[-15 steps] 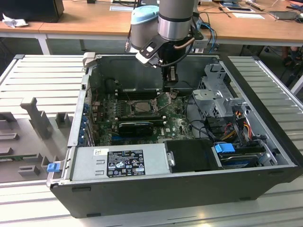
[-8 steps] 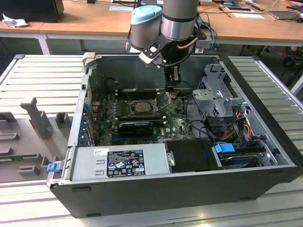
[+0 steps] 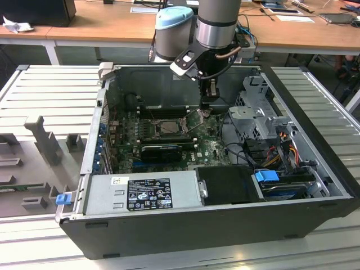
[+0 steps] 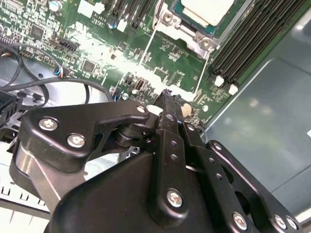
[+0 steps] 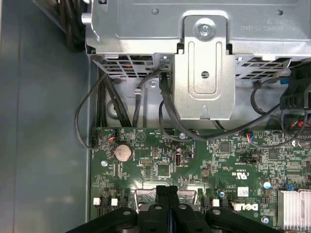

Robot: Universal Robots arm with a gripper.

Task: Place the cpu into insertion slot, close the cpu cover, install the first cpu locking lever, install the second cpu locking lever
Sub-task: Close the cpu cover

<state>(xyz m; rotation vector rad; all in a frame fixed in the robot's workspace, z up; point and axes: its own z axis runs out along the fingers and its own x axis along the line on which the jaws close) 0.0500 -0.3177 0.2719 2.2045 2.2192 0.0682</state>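
Cpu [image 4: 206,7]: pale face up, seated in the insertion slot [image 3: 167,127], which I see centre-left in the exterior view.
Cpu cover [image 4: 188,30]: silvery frame swung open beside the cpu, as far as I can tell.
Locking levers: I cannot tell how they stand.
Arm: comes down from the upper centre of the exterior view into the open computer case [image 3: 225,233].
Gripper [image 3: 206,107]: above the green board [image 3: 212,147], near the insertion slot on the exterior view's right, apart from it.
Fingers [image 5: 160,199]: pressed together tip to tip in both wrist views, gripping nothing that I can see.
Beyond the fingertips: metal drive cage [image 5: 204,63] in the first wrist view.
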